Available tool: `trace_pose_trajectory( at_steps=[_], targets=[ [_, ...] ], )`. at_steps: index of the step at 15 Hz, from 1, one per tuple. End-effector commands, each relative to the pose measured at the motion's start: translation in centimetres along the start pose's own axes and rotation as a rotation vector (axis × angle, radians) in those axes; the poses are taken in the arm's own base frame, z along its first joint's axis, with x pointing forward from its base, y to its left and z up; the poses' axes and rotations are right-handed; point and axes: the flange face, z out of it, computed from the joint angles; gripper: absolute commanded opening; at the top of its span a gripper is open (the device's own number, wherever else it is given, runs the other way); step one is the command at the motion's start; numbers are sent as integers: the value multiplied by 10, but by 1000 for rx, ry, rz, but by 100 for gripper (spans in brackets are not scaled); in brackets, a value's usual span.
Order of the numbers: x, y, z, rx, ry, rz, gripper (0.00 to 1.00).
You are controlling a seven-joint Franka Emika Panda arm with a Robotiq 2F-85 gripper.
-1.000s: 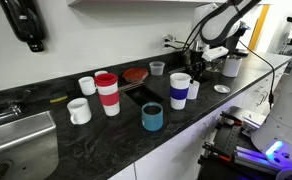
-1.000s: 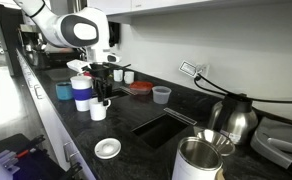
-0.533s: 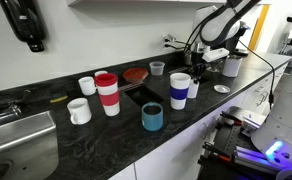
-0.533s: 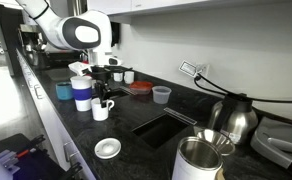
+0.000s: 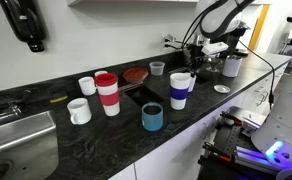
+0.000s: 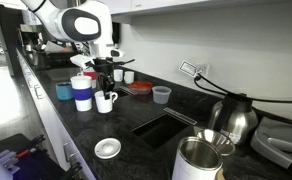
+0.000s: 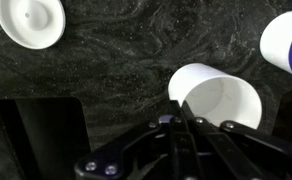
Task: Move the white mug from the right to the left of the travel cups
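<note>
The white mug [image 7: 224, 100] hangs tilted from my gripper [image 7: 182, 112], whose jaws are shut on its near rim. In both exterior views the white mug [image 5: 192, 87] [image 6: 106, 101] sits just off the counter, right beside the blue-banded travel cup [image 5: 180, 92] [image 6: 82, 96]. My gripper [image 5: 193, 73] [image 6: 106, 87] holds it from above. The red-banded travel cup [image 5: 107, 93] stands further along the counter, across the dark recess. In the wrist view the blue-banded cup [image 7: 289, 44] shows at the upper right.
A teal mug [image 5: 152, 117] stands near the counter's front edge. Three short white mugs [image 5: 78, 110] [image 5: 87, 85] stand around the red cup. A white lid [image 6: 107, 148] [image 7: 29, 22], a clear cup [image 5: 157, 68], a red dish [image 5: 135, 74], a kettle [image 6: 231, 118] and a steel sink [image 5: 21, 140] are around.
The jaws closed on the white mug's rim. The mug has since risen a little off the counter beside the blue-banded cup.
</note>
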Motion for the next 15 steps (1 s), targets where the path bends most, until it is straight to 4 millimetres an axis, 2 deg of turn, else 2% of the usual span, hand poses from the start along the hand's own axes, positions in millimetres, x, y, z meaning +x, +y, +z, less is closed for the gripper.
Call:
trace_pose_trajectory(
  at_steps=[1, 7, 10, 12, 15],
  targets=[
    [2, 5, -38, -29, 65, -50, 0],
    [15, 3, -119, -43, 255, -85, 0],
    [20, -9, -161, -49, 382, -104, 0],
    [21, -27, -192, -31, 467, -132, 0],
    [12, -74, -232, 11, 583, -237, 0]
  ],
)
